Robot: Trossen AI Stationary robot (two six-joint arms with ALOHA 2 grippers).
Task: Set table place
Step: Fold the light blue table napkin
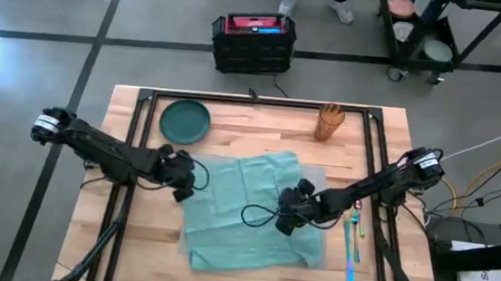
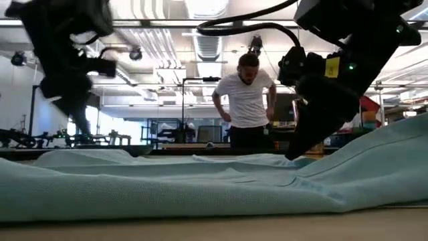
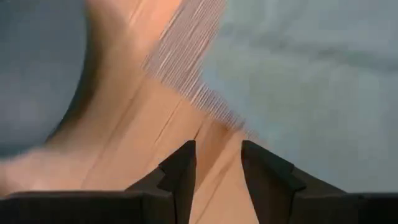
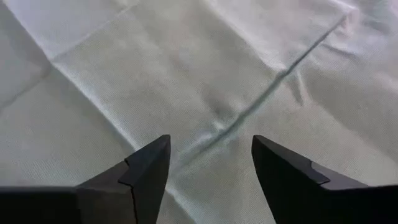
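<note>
A teal cloth (image 1: 249,213) lies spread and wrinkled over the middle of the table (image 1: 133,239). It covers most of the grey placemat, of which one corner (image 1: 317,176) shows at the cloth's far right. My right gripper (image 1: 288,214) (image 4: 211,143) is open just over the cloth's right half, fingers pointing down at a crease (image 4: 249,112). My left gripper (image 1: 185,178) (image 3: 217,146) is open over bare wood beside the cloth's left edge (image 3: 186,81). A dark green plate (image 1: 185,121) rests flat on the table at the far left.
A wooden cup (image 1: 329,122) stands at the far right of the table. Shiny cutlery (image 1: 352,245) lies on the wood right of the cloth. Black rails (image 1: 142,131) run along the table's sides. A person (image 2: 246,100) stands beyond the far edge, near a black crate (image 1: 253,42).
</note>
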